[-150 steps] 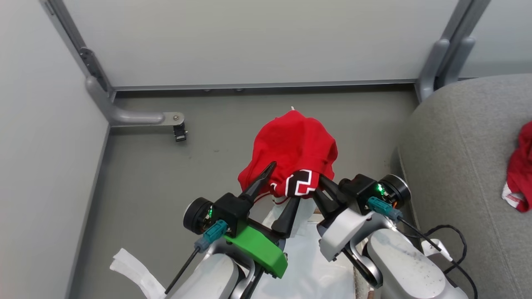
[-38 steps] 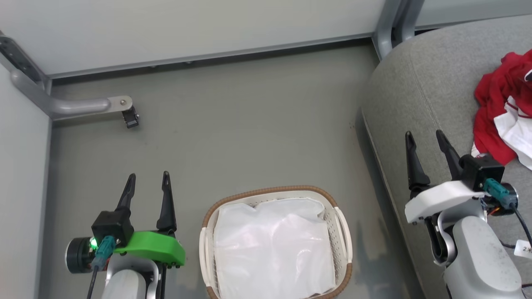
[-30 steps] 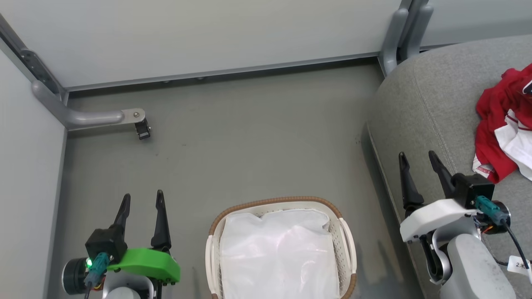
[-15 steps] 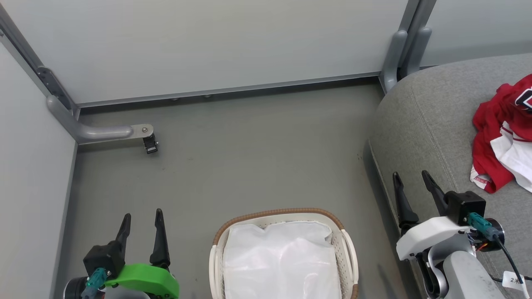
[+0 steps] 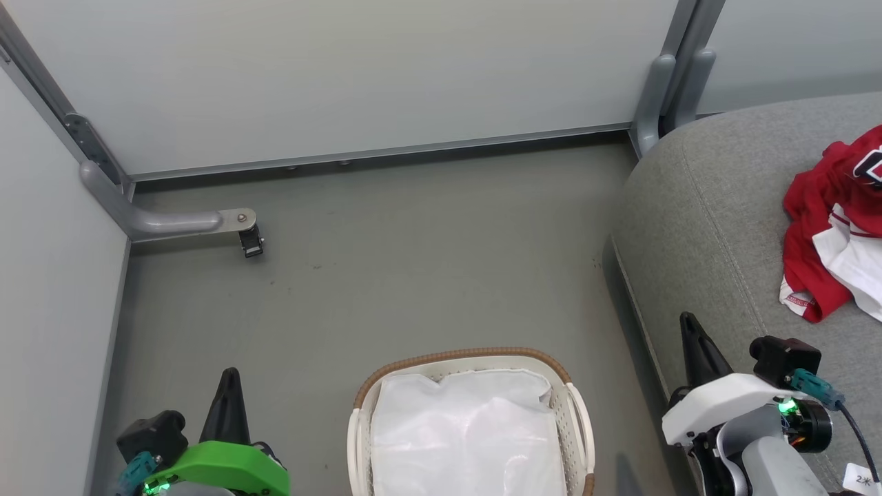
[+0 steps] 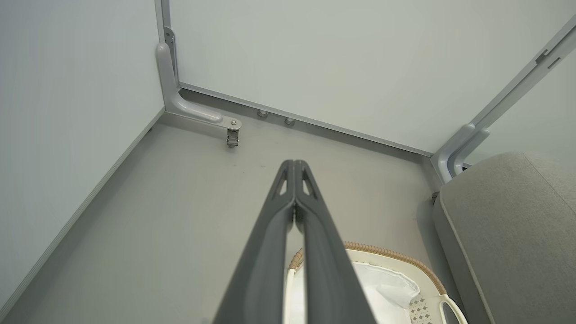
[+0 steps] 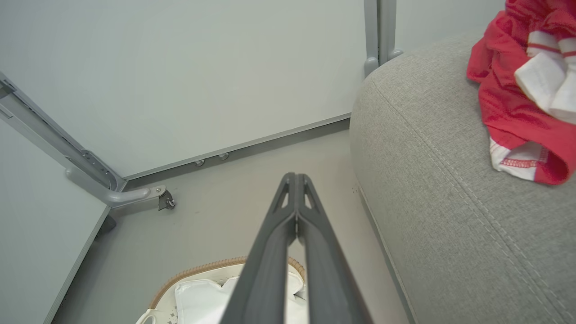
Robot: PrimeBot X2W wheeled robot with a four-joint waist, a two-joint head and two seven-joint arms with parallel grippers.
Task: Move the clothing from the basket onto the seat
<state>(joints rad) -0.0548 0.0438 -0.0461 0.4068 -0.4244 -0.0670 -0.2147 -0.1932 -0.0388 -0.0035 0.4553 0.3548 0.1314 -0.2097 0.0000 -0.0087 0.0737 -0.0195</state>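
The red and white clothing (image 5: 830, 227) lies heaped on the grey seat (image 5: 710, 227) at the right edge, and shows again at the top right as clothing (image 7: 522, 81) on the seat (image 7: 432, 180). The white basket (image 5: 575, 420) with its brown rim stands on the floor at bottom centre, holding only a white liner sheet (image 5: 468, 434). My left gripper (image 5: 229, 375) is shut and empty, left of the basket. My right gripper (image 5: 689, 320) is shut and empty beside the seat's front edge. Each wrist view looks along pressed-together fingers: left gripper (image 6: 294, 163), right gripper (image 7: 295, 176).
Pale panel walls enclose the grey floor (image 5: 413, 262) at the back and left. A grey metal bracket with a small caster (image 5: 249, 241) juts from the left corner. A grey post (image 5: 665, 83) stands at the seat's back corner. A cable and a tag (image 5: 854, 472) hang by my right arm.
Five seconds ago only my right gripper held a red garment in the air; it now lies on the seat. In the last half second both open grippers shut. The camera view shifted meanwhile.
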